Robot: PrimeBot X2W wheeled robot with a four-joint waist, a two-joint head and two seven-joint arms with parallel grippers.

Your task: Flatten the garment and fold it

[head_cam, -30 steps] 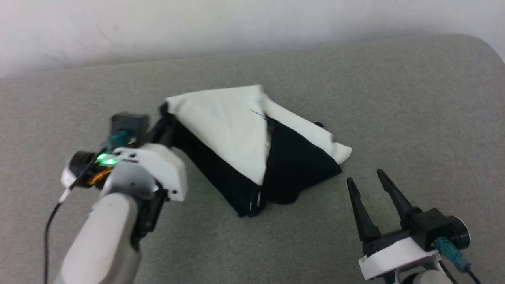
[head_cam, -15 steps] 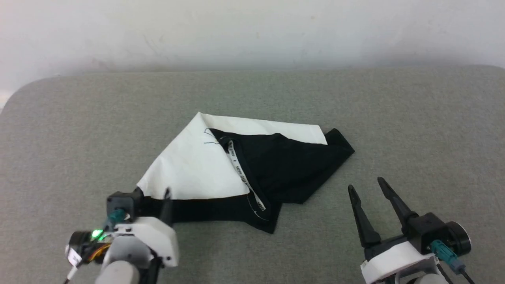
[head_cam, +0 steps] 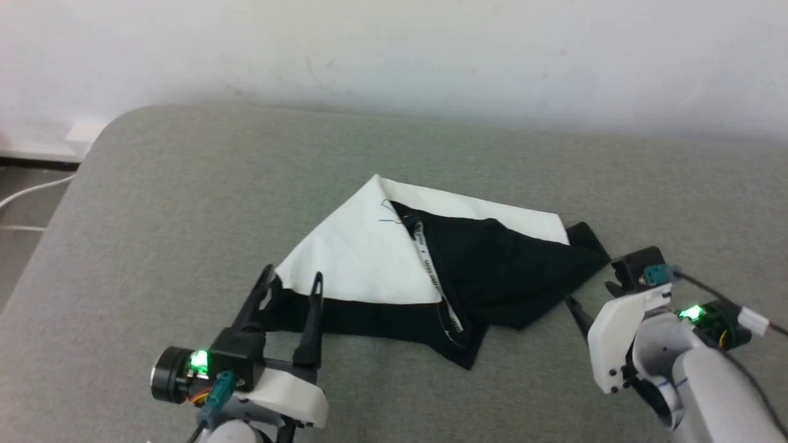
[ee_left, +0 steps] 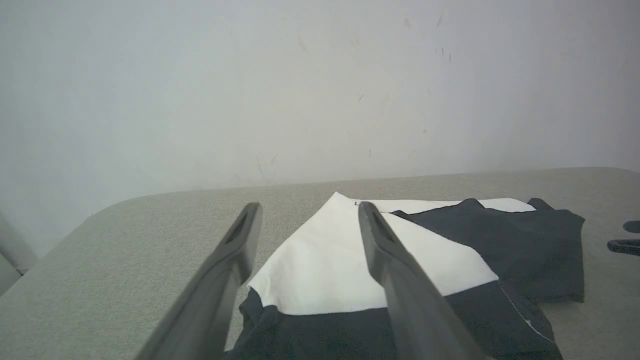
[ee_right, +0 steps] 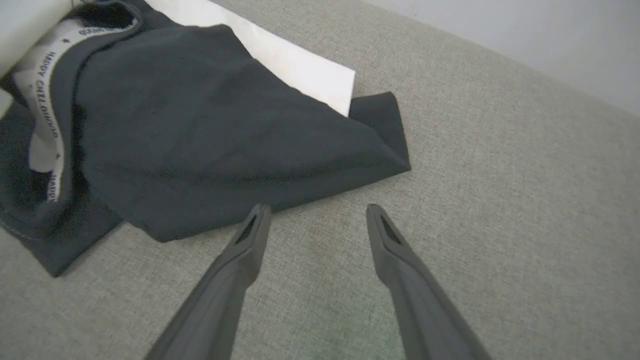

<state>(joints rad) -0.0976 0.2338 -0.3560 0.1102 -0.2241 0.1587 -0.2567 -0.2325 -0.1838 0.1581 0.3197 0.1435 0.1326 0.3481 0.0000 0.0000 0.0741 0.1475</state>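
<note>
The garment (head_cam: 357, 258) lies on the grey cushion as a rough triangle, white body on the left and black sleeve cloth (head_cam: 511, 271) folded over the right, neck tape showing. My left gripper (head_cam: 293, 275) is open at the garment's near-left corner, fingers well above the black edge, nothing between them; in the left wrist view the left gripper (ee_left: 308, 206) frames the white cloth (ee_left: 345, 265). My right gripper (ee_right: 317, 207) is open just off the black sleeve's edge (ee_right: 225, 150), above bare cushion; in the head view the right gripper (head_cam: 588, 295) sits by the garment's right tip.
The grey cushion (head_cam: 184, 203) ends in a rounded corner at the far left, with floor and a white cable (head_cam: 31, 191) beyond. A white wall (head_cam: 394, 55) runs behind the back edge. Bare cushion lies to the near side and right.
My left gripper has drawn the garment's corner toward me, opened and let it go. The right arm has swung in beside the garment's right tip. The head camera has shifted.
</note>
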